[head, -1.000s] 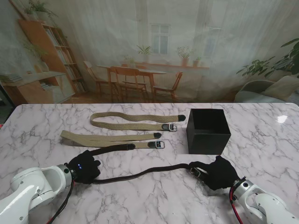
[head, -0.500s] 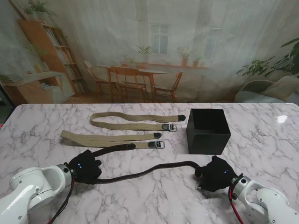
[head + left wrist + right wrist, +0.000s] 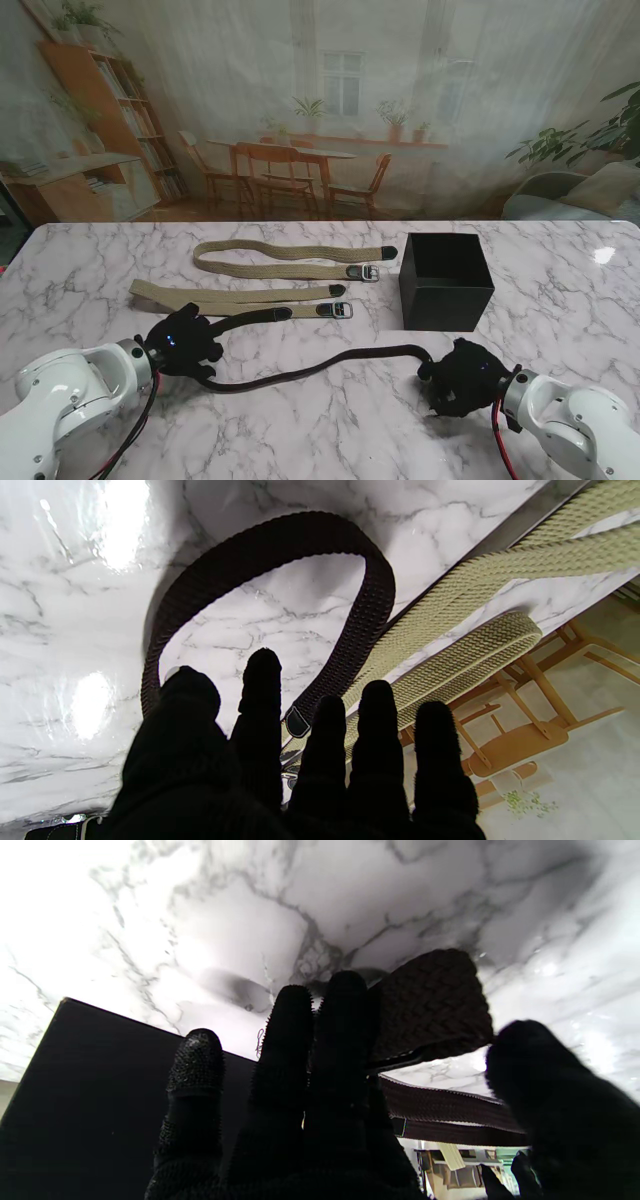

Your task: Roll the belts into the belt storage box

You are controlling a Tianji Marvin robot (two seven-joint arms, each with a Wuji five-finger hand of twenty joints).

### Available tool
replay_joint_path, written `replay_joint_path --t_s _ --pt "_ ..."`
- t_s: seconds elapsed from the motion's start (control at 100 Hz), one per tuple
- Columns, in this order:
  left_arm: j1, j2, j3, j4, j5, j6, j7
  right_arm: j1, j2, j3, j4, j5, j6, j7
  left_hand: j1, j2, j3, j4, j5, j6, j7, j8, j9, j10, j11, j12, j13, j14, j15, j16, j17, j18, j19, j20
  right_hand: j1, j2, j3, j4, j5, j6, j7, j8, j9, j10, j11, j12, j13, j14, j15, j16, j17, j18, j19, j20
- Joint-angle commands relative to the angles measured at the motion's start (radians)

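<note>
A dark brown woven belt (image 3: 300, 371) snakes across the table between my two black-gloved hands. My right hand (image 3: 462, 378) grips its buckle end, and in the right wrist view that end (image 3: 431, 1005) is pinched between thumb and fingers. My left hand (image 3: 186, 340) lies over the belt's far bend with its fingers straight. In the left wrist view that bend (image 3: 310, 540) curves just past the fingertips (image 3: 261, 667) and is not gripped. The black belt storage box (image 3: 446, 281) stands just beyond my right hand, open at the top.
Two beige woven belts lie flat farther from me: one (image 3: 285, 262) left of the box, the other (image 3: 225, 297) right beside my left hand. In the left wrist view the beige belts (image 3: 475, 575) run close to the dark bend. The table's far edge lies behind them.
My right hand has pulled slightly back toward me, keeping the buckle end low. My left hand has shifted away from me toward the nearer beige belt, and the belt's middle has bowed.
</note>
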Motion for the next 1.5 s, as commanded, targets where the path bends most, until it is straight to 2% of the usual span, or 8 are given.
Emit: replay_joint_path --t_s 0.0,0.31,0.62,0.81,1.0,1.08,1.23,1.49 --pt "-0.002 -0.002 -0.007 -0.010 0.000 0.005 -0.004 -0.014 0.002 0.009 -0.019 0.005 -0.003 0.012 -0.012 0.029 -0.012 -0.003 -0.001 0.021 -0.013 0.008 0.002 0.008 -0.022 -0.001 0.009 0.021 -0.001 0.002 -0.013 0.031 0.003 -0.002 0.006 -0.046 0.130 0.043 -0.021 0.086 0.001 0.032 -0.036 -0.012 -0.041 -0.028 -0.027 -0.029 -0.039 -0.016 -0.022 -0.010 -0.012 0.013" --pt "-0.013 -0.008 -0.019 -0.014 -0.016 0.025 0.046 -0.029 0.005 0.036 -0.082 0.012 -0.015 0.122 -0.011 0.031 -0.012 -0.002 0.002 0.024 -0.028 0.015 0.007 0.009 -0.024 -0.001 0.009 0.023 -0.002 0.002 -0.015 0.037 -0.005 -0.003 0.056 -0.129 0.470 0.199 -0.094 0.113 -0.057 0.032 -0.128 0.014 -0.082 -0.084 -0.073 -0.024 -0.069 -0.039 -0.049 -0.001 -0.042 0.011" --pt "-0.023 -0.008 -0.007 -0.009 -0.021 0.026 0.049 -0.028 0.006 0.031 -0.106 0.078 0.015 0.236 -0.005 0.025 -0.011 -0.002 0.004 0.020 -0.031 0.021 0.008 0.008 -0.025 -0.001 0.012 0.022 -0.002 0.002 -0.015 0.041 -0.009 -0.003 -0.095 0.046 0.290 0.231 -0.107 0.134 -0.134 0.008 -0.226 0.148 -0.208 -0.151 -0.159 0.079 -0.116 -0.067 -0.123 0.064 -0.086 0.026" --pt "-0.029 -0.007 -0.005 -0.005 -0.021 0.021 0.049 -0.024 0.009 0.028 -0.116 0.064 0.019 0.264 -0.002 0.024 -0.010 -0.002 0.005 0.018 -0.032 0.024 0.010 0.008 -0.025 -0.001 0.013 0.022 -0.003 0.002 -0.015 0.040 -0.010 -0.003 -0.001 -0.029 0.472 0.313 -0.116 0.136 -0.133 0.014 -0.216 0.130 -0.273 -0.182 -0.158 0.062 -0.125 -0.080 -0.109 0.057 -0.084 0.040" --pt "-0.032 -0.007 -0.009 -0.007 -0.017 0.017 0.057 -0.023 0.012 0.024 -0.128 0.018 0.014 0.270 0.004 0.022 -0.010 -0.002 0.006 0.017 -0.030 0.026 0.014 0.005 -0.023 0.000 0.015 0.021 -0.002 0.002 -0.014 0.042 -0.010 -0.002 0.166 -0.170 0.610 0.259 -0.187 0.133 -0.146 -0.004 -0.248 0.126 -0.354 -0.218 -0.176 0.062 -0.141 -0.106 -0.098 0.054 -0.083 0.031" --pt "-0.033 -0.007 -0.010 -0.007 -0.017 0.014 0.060 -0.022 0.014 0.024 -0.130 -0.033 -0.001 0.251 0.006 0.022 -0.010 -0.002 0.007 0.016 -0.029 0.026 0.016 0.006 -0.023 0.000 0.016 0.022 -0.002 0.002 -0.013 0.041 -0.010 -0.001 0.281 -0.207 0.609 0.125 -0.219 0.099 -0.122 -0.005 -0.250 0.045 -0.327 -0.204 -0.151 0.017 -0.133 -0.105 -0.080 0.037 -0.076 0.023" --pt "-0.035 -0.007 -0.008 -0.005 -0.015 0.014 0.064 -0.020 0.019 0.017 -0.128 -0.111 -0.015 0.203 0.010 0.022 -0.009 -0.002 0.007 0.016 -0.029 0.026 0.016 0.004 -0.023 0.000 0.016 0.021 -0.002 0.002 -0.012 0.041 -0.010 -0.001 0.409 -0.173 0.480 0.043 -0.174 0.010 -0.037 0.041 -0.217 -0.066 -0.199 -0.141 -0.090 -0.043 -0.110 -0.100 -0.021 0.000 -0.049 -0.001" --pt "-0.038 -0.006 -0.003 -0.002 -0.017 0.012 0.066 -0.019 0.018 0.000 -0.101 -0.135 0.017 0.122 0.012 0.024 -0.010 -0.002 0.005 0.014 -0.028 0.026 0.016 0.003 -0.023 0.000 0.016 0.020 -0.003 0.002 -0.013 0.042 -0.011 0.000 0.349 -0.160 0.219 -0.112 -0.018 -0.192 0.138 0.132 -0.141 -0.023 -0.013 0.009 -0.023 -0.011 -0.065 -0.064 0.018 0.023 -0.007 -0.051"
